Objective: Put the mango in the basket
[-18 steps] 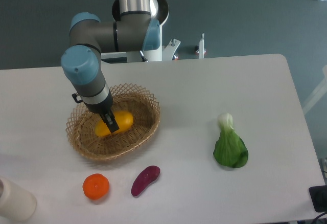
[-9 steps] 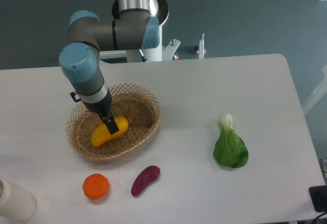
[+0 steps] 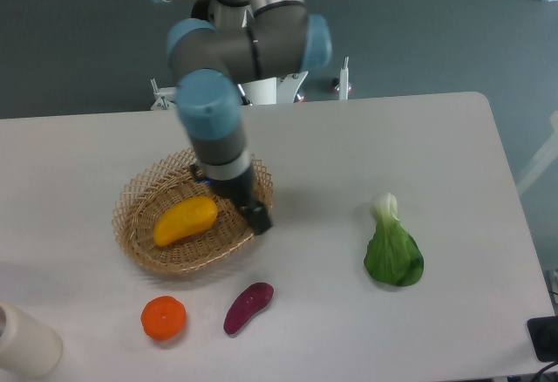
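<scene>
A white cylinder (image 3: 24, 340) sits at the counter's (image 3: 331, 146) left corner. The orange fruit (image 3: 164, 318) lies below the basket (image 3: 139, 216), where the mango (image 3: 185, 221) rests alone. The end effector (image 3: 258, 218) hangs over the basket's right rim, holding nothing; its opening cannot be told. Right: purple vegetable (image 3: 248, 307), bok choy (image 3: 392, 247).

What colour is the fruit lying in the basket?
Yellow-orange: the mango, shown clearly in the fixed camera view.
</scene>
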Action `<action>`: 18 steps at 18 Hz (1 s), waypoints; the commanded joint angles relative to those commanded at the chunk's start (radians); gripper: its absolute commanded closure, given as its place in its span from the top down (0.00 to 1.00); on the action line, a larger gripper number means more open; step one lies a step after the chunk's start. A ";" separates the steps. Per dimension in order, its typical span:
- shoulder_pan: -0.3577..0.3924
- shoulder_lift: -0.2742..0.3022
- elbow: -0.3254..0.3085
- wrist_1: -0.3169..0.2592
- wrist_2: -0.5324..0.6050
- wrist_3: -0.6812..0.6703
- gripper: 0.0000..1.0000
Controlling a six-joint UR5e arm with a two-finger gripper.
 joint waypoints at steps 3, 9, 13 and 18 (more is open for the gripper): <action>0.045 -0.023 0.025 0.015 0.002 0.000 1.00; 0.182 -0.067 0.084 0.044 -0.070 0.086 1.00; 0.281 -0.091 0.088 0.043 -0.110 0.239 1.00; 0.332 -0.106 0.107 0.041 -0.118 0.383 1.00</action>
